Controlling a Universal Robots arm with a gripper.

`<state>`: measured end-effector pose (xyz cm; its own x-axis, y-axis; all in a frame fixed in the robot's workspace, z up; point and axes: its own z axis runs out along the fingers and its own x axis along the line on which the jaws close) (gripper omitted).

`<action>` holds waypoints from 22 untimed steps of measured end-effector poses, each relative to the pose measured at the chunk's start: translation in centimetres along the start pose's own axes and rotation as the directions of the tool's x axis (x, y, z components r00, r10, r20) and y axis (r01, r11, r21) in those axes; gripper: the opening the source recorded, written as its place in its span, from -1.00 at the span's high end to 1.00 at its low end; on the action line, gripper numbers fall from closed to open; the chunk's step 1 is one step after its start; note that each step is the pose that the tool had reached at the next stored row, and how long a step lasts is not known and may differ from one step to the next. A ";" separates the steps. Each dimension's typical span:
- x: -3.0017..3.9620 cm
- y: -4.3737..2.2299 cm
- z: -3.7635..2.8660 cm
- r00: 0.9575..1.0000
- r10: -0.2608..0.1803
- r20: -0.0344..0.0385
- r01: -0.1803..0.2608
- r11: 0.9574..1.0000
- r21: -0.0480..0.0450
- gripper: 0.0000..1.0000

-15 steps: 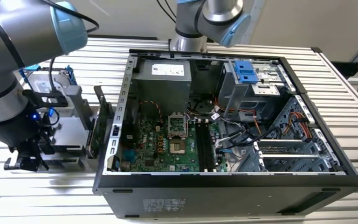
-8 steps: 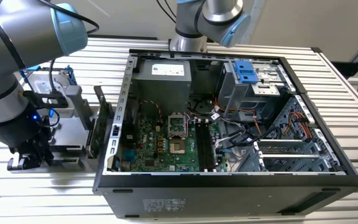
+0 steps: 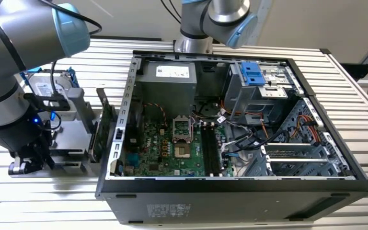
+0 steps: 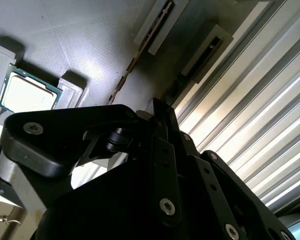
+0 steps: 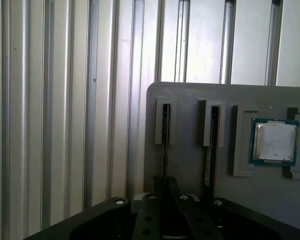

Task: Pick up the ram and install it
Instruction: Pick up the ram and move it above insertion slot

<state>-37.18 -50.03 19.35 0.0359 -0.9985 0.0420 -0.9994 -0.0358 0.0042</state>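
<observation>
We are seeing the gripper [image 5: 166, 184], its fingers open, close to the ram [image 5: 165, 150], which is standing in 1 slot of the grey holder [image 5: 190, 165] on the desk [image 5: 65, 100].

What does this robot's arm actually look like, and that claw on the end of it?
The arm is a chain of thick silver-grey tubes with rounded joints that have light blue caps. A black cable loops along it, and a small blue light glows near its wrist. The gripper is black: in both wrist views, flat jointed bars dotted with silver screw heads.
</observation>
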 end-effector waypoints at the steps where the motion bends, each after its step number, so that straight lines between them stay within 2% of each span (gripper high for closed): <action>1: 0.00 0.00 0.00 1.000 0.000 0.000 0.000 1.000 0.000 -1.00; 3: 0.00 0.00 0.00 1.000 0.000 0.000 0.000 1.000 0.000 -1.00; 4: 0.00 0.00 0.00 1.000 0.000 0.000 0.000 1.000 0.000 1.00; 22: 0.00 0.00 -0.09 1.000 0.000 0.000 0.000 1.000 0.000 1.00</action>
<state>-37.18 -50.03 19.44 0.0359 -0.9985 0.0418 -0.9994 -0.0358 0.0039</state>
